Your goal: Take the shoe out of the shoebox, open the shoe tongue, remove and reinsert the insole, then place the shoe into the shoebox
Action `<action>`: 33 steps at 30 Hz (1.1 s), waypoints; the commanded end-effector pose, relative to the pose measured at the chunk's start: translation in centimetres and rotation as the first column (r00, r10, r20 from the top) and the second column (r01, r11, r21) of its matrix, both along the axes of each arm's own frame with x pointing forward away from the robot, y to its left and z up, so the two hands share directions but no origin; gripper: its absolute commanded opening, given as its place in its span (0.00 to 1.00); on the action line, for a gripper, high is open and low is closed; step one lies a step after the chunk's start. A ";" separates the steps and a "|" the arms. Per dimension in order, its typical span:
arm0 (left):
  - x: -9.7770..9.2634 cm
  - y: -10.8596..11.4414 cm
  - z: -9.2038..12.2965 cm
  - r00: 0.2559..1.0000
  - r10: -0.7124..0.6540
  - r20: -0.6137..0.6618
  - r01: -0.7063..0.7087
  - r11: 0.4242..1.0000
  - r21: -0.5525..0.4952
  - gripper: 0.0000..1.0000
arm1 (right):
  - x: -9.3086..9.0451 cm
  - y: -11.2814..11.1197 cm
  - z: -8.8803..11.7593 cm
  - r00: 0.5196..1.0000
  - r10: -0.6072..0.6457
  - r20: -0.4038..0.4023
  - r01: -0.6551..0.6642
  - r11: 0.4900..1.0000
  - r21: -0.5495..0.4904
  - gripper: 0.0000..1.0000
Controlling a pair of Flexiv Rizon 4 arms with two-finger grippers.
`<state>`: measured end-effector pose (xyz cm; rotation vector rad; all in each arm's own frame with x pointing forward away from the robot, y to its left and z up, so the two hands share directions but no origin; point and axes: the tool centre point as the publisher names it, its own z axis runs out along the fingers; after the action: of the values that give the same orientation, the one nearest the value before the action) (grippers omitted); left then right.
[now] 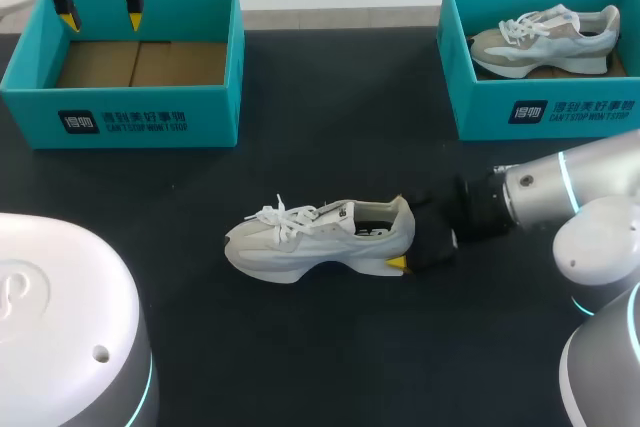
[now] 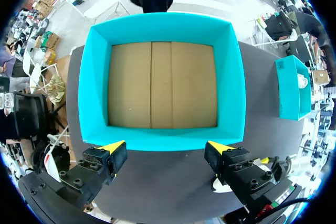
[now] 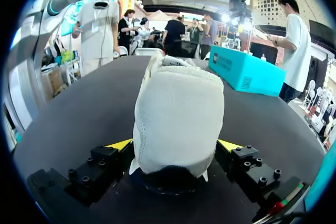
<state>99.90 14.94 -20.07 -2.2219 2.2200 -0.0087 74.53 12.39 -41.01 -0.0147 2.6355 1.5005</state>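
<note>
The right gripper (image 3: 176, 145) has its two yellow tips pressed against either side of the white shoe (image 1: 320, 240) at the heel, so it's clamped on it from behind. The right arm (image 1: 560, 192) comes in low across the table from the right side. The shoe sits upright on its sole on the black table (image 1: 330, 127), toe pointing toward the robot's left, laces (image 1: 278, 217) flopped loosely over the top. It sits out in the open between the two teal boxes, on the side nearer the robot and well apart from both. Over on the left, the left gripper (image 1: 100, 15) hangs above the far edge of the left shoebox (image 1: 120, 122), fingers spread wide with nothing between them (its wrist camera looks straight down onto the box's brown cardboard floor). The right shoebox (image 1: 545, 112) sits at the far right of the table with a second shoe (image 1: 545, 39), grey and white, lying inside, toe to the left.
</note>
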 end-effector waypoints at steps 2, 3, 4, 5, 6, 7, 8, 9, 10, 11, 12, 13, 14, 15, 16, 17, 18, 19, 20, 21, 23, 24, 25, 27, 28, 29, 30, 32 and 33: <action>0.0 0.0 0.0 1.000 0.000 -0.002 0.000 1.000 0.001 1.00 | 0.4 1.1 -1.0 1.000 0.002 0.006 -0.002 1.000 0.017 1.00; 0.0 0.0 0.0 1.000 0.000 -0.002 0.000 1.000 0.001 1.00 | 0.4 1.2 -1.0 1.000 0.003 0.006 -0.003 1.000 0.017 1.00; 0.0 0.0 0.0 1.000 0.000 -0.002 0.000 1.000 0.001 1.00 | 0.5 1.3 -1.1 1.000 0.005 0.006 -0.005 1.000 0.020 1.00; 0.0 0.0 0.0 1.000 0.000 -0.002 0.000 1.000 0.001 1.00 | 0.5 1.4 -1.2 1.000 0.006 0.006 -0.006 1.000 0.021 1.00; 0.0 0.0 0.0 1.000 0.000 -0.002 0.000 1.000 0.001 1.00 | 0.5 1.4 -1.3 1.000 0.011 0.002 -0.011 1.000 0.020 1.00; 0.0 0.0 0.0 1.000 0.000 -0.002 0.000 1.000 0.001 1.00 | 0.5 1.5 -1.4 1.000 0.011 0.001 -0.011 1.000 0.020 0.97; 0.0 0.0 0.0 1.000 0.000 -0.002 0.000 1.000 0.001 1.00 | 0.5 1.5 -1.4 1.000 0.011 0.001 -0.011 1.000 0.021 0.73; 0.0 0.0 0.0 1.000 0.000 -0.002 0.000 1.000 0.001 1.00 | 0.5 1.5 -1.5 1.000 0.014 -0.001 -0.014 1.000 0.024 0.04; 0.0 0.0 0.0 1.000 0.000 -0.002 0.000 1.000 0.001 1.00 | 0.5 1.5 -1.6 1.000 0.022 -0.005 -0.022 0.999 0.029 0.00; 0.0 0.0 0.0 1.000 0.000 -0.002 0.000 1.000 0.001 1.00 | 0.5 1.5 -1.6 1.000 0.020 -0.007 -0.020 0.999 0.025 0.00; 0.0 0.0 0.0 1.000 0.000 -0.002 0.000 1.000 0.001 1.00 | 0.4 1.6 -1.6 1.000 0.017 -0.009 -0.017 1.000 0.013 0.00; 0.0 0.0 0.0 1.000 0.000 -0.002 0.000 1.000 0.001 1.00 | 0.4 1.6 -1.6 1.000 0.017 -0.009 -0.017 1.000 0.013 0.00; 0.0 0.0 0.0 1.000 0.000 -0.002 0.000 1.000 0.001 1.00 | 0.4 1.6 -1.6 1.000 0.017 -0.009 -0.017 1.000 0.013 0.00; 0.0 0.0 0.0 1.000 0.000 -0.002 0.000 1.000 0.001 1.00 | 0.4 1.6 -1.6 1.000 0.017 -0.009 -0.017 1.000 0.013 0.00; 0.0 0.0 0.0 1.000 0.000 -0.002 0.000 1.000 0.001 1.00 | 0.4 1.6 -1.6 1.000 0.017 -0.009 -0.017 1.000 0.013 0.00; 0.0 0.0 0.0 1.000 0.000 -0.002 0.000 1.000 0.001 1.00 | 0.4 1.6 -1.6 1.000 0.017 -0.009 -0.017 1.000 0.013 0.00; 0.0 0.0 0.0 1.000 0.000 -0.002 0.000 1.000 0.001 1.00 | 0.4 1.6 -1.6 1.000 0.017 -0.009 -0.017 1.000 0.013 0.00; 0.0 0.0 0.0 1.000 0.000 -0.002 0.000 1.000 0.001 1.00 | 0.4 1.6 -1.6 1.000 0.017 -0.009 -0.017 1.000 0.013 0.00; 0.0 0.0 0.0 1.000 0.000 -0.002 0.000 1.000 0.001 1.00 | 0.4 1.6 -1.6 1.000 0.017 -0.009 -0.017 1.000 0.013 0.00; 0.0 0.0 0.0 1.000 0.000 -0.002 0.000 1.000 0.001 1.00 | 0.4 1.6 -1.6 1.000 0.017 -0.009 -0.017 1.000 0.013 0.00; 0.0 0.0 0.0 1.000 0.000 -0.002 0.000 1.000 0.001 1.00 | 0.4 1.6 -1.6 1.000 0.017 -0.009 -0.017 1.000 0.013 0.00; 0.0 0.0 0.0 1.000 0.000 -0.002 0.000 1.000 0.001 1.00 | 0.4 1.6 -1.6 1.000 0.017 -0.009 -0.017 1.000 0.013 0.00; 0.0 0.0 0.0 1.000 0.000 -0.002 0.000 1.000 0.001 1.00 | 0.4 1.6 -1.6 1.000 0.017 -0.009 -0.017 1.000 0.013 0.00; 0.0 0.0 0.0 1.000 0.000 -0.002 0.000 1.000 0.001 1.00 | 0.4 1.6 -1.6 1.000 0.017 -0.009 -0.017 1.000 0.013 0.00; 0.0 0.0 0.0 1.000 0.000 -0.002 0.000 1.000 0.001 1.00 | 0.4 1.6 -1.6 1.000 0.017 -0.009 -0.017 1.000 0.013 0.00; 0.0 0.0 0.0 1.000 0.000 -0.002 0.000 1.000 0.001 1.00 | 0.4 1.6 -1.6 1.000 0.017 -0.009 -0.017 1.000 0.013 0.00; 0.0 0.0 0.0 1.000 0.000 -0.002 0.000 1.000 0.001 1.00 | 0.4 1.6 -1.6 1.000 0.017 -0.009 -0.017 1.000 0.013 0.00; 0.0 0.0 0.0 1.000 0.000 -0.002 0.000 1.000 0.001 1.00 | 0.4 1.6 -1.6 1.000 0.017 -0.009 -0.017 1.000 0.013 0.00; 0.0 0.0 0.0 1.000 0.000 -0.002 0.000 1.000 0.001 1.00 | 0.4 1.6 -1.6 1.000 0.017 -0.009 -0.017 1.000 0.013 0.00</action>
<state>99.90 14.94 -20.07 -2.2219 2.2200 -0.0087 74.61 13.54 -42.05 -0.0310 2.6364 1.5354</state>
